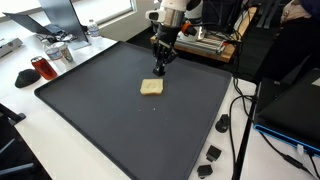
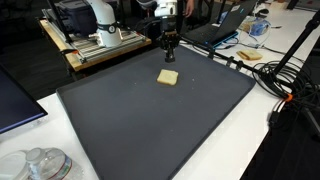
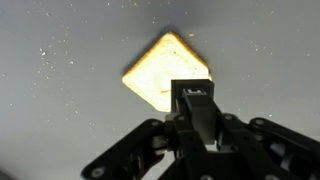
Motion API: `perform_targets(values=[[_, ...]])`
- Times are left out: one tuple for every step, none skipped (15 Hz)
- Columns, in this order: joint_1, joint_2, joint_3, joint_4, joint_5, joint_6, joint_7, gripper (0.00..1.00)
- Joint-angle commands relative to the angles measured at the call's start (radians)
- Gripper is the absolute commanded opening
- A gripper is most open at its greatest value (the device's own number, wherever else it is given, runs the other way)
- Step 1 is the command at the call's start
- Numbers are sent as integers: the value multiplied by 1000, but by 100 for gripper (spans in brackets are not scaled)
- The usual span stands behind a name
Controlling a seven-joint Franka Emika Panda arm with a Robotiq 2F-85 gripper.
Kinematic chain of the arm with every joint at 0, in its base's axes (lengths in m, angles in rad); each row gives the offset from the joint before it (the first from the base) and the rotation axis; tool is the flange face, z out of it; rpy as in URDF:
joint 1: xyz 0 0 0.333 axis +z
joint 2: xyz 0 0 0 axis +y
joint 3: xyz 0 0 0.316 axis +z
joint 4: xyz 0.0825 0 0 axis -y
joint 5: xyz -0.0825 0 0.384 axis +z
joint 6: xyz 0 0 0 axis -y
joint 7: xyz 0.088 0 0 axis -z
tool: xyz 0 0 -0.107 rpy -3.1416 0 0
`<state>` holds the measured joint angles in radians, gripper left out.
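The big dark mat (image 1: 120, 120) is mostly bare, with the pincer (image 1: 159, 66) hanging above it, jaws looking closed on a black block-shaped tool. The bread slice (image 1: 151, 87) lies flat just below and ahead of it, not touching. I'd keep the jaws shut and come straight down over it.

In the wrist view the gripper (image 3: 195, 100) hides one corner of the bread slice (image 3: 160, 72).

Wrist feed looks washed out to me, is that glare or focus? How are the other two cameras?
Wrist view: the bread slice is overexposed and soft, and the gripper is dark and blurred. In both exterior views, the lighting is even; the bread slice reads clearly on the black mat, with faint shadows.
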<state>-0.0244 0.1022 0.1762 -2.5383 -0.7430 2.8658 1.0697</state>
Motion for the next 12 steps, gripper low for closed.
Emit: perform_targets(values=[[48, 22, 44, 92, 52, -189, 13, 5], [59, 27, 55, 123, 63, -243, 9, 5], [67, 32, 65, 149, 74, -289, 1, 5], [74, 35, 72, 178, 84, -335, -3, 5], [135, 38, 23, 204, 113, -368, -26, 5], [147, 47, 23, 234, 129, -404, -36, 5], [162, 57, 18, 263, 149, -433, -50, 5], [174, 75, 13, 301, 162, -465, -63, 5], [184, 93, 7, 335, 178, -488, -78, 5], [192, 112, 1, 368, 194, -512, -93, 5], [200, 132, -5, 401, 212, -532, -108, 5], [206, 153, -13, 436, 228, -558, -119, 5]])
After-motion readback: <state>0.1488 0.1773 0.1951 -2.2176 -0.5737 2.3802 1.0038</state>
